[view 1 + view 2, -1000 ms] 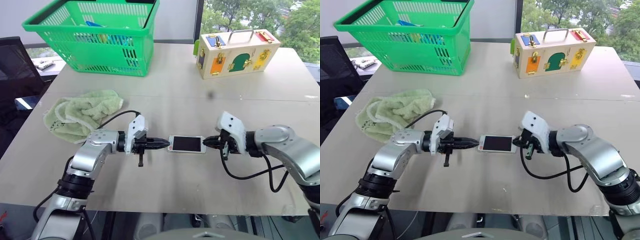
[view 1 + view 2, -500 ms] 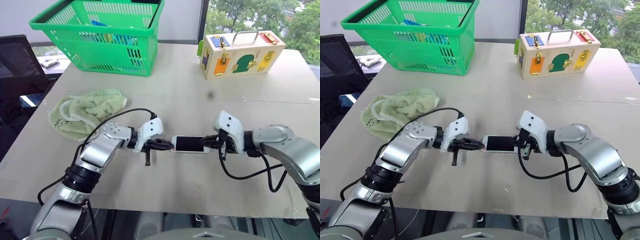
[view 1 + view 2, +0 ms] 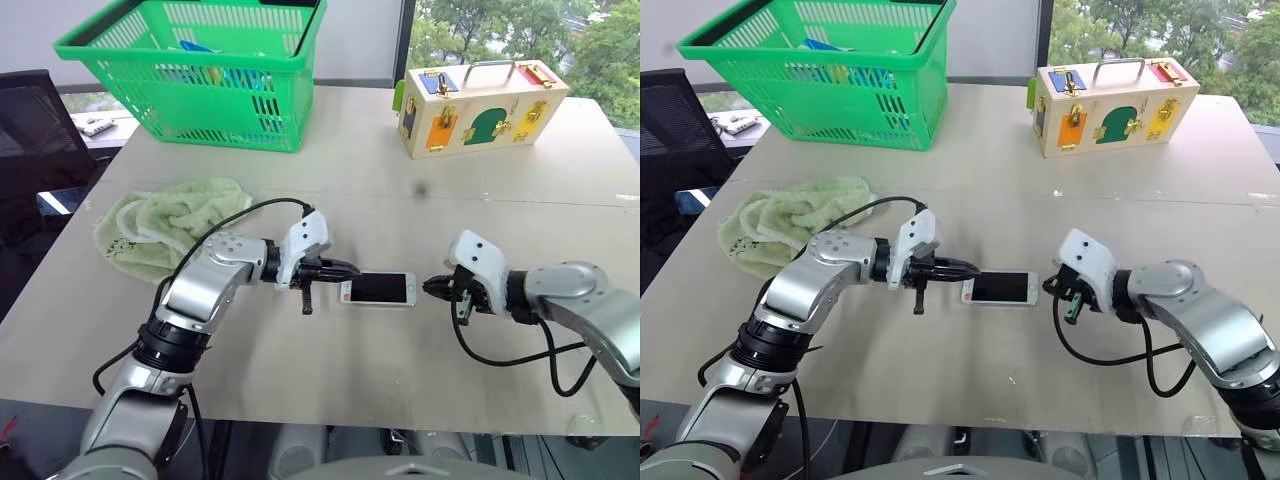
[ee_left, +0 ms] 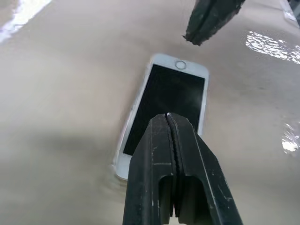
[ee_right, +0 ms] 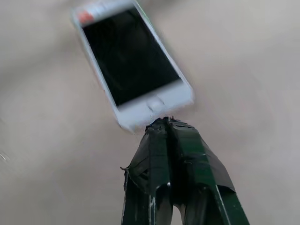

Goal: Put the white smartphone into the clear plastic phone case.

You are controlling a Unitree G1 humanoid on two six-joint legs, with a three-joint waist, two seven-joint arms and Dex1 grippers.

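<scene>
The white smartphone (image 3: 378, 289) lies flat, screen up, on the pale table (image 3: 330, 370) between my two grippers. My left gripper (image 3: 350, 272) is shut and empty. In the left wrist view its tip (image 4: 168, 116) sits over the near end of the phone's (image 4: 169, 96) black screen. My right gripper (image 3: 429, 288) is also shut and empty. It stands a short gap off the home-button end of the phone (image 5: 131, 61), pointing at it. I cannot tell the clear plastic phone case apart from the phone.
A crumpled green towel (image 3: 165, 222) lies left of my left arm. At the back of the table stand a green basket (image 3: 205, 70) and a wooden latch box (image 3: 480, 105). A black chair (image 3: 35, 130) is beside the table's left edge.
My right gripper has drawn back to the right, off the phone's end, opening a gap. My left gripper has moved right and up over the phone's other end. The phone stays put.
</scene>
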